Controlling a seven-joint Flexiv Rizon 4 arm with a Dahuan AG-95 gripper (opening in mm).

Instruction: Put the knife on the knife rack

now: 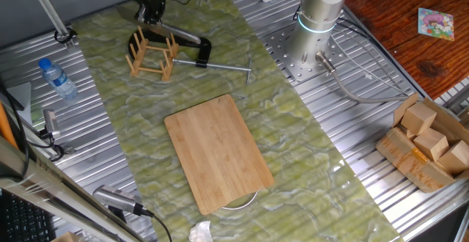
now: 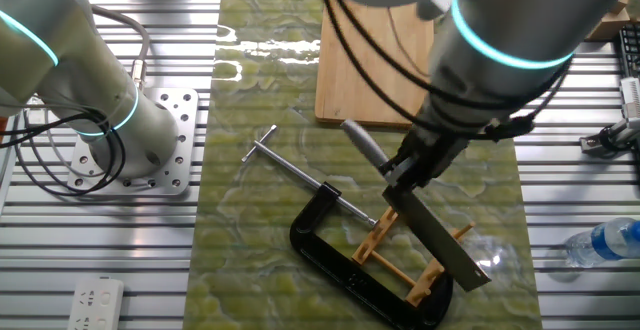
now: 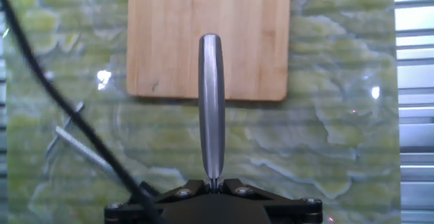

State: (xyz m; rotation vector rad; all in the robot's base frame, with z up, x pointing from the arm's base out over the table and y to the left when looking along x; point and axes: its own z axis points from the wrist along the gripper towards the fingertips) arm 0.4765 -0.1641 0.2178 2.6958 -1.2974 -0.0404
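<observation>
My gripper (image 2: 405,175) is shut on the knife, a cleaver with a dark grey blade (image 2: 440,238) and a rounded silver handle (image 2: 365,145). The blade slants down over the knife rack (image 2: 405,260), a small light-brown wooden rack of upright dowels; whether the blade sits in a slot I cannot tell. In the hand view the handle (image 3: 211,102) points straight away from the closed fingers (image 3: 212,181). In one fixed view the rack (image 1: 152,53) stands at the far end of the green mat, under the gripper (image 1: 152,11).
A black C-clamp (image 2: 345,270) with a steel rod (image 2: 295,170) lies against the rack. A bamboo cutting board (image 1: 216,150) lies mid-mat. A water bottle (image 1: 57,78) lies left; wooden blocks in a cardboard box (image 1: 429,143) stand right. The arm base (image 1: 319,22) is beside the mat.
</observation>
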